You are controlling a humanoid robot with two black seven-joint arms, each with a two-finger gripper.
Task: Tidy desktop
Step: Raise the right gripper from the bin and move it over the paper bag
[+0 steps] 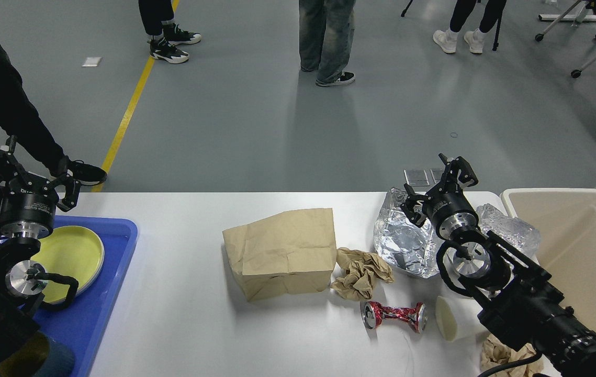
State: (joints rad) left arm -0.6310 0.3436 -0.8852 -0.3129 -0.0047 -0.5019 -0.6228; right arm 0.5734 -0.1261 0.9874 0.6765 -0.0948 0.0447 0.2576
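The white desktop (182, 314) spans the view. On it lie a brown paper bag (282, 251), a crumpled brown paper ball (360, 272), a crushed red can (394, 315), a crumpled silver foil bag (405, 241) and a clear crumpled plastic piece (512, 230). My right gripper (440, 180) is open and empty, above the far right of the foil bag. My left gripper (31, 170) is open and empty, above the far edge of the blue tray (99, 309).
A yellow plate (75, 251) lies in the blue tray. A beige bin (585, 251) stands at the right edge of the table. A white cup (449, 324) lies on its side by my right arm. More brown paper (502, 356) lies near the front right. People stand beyond the table.
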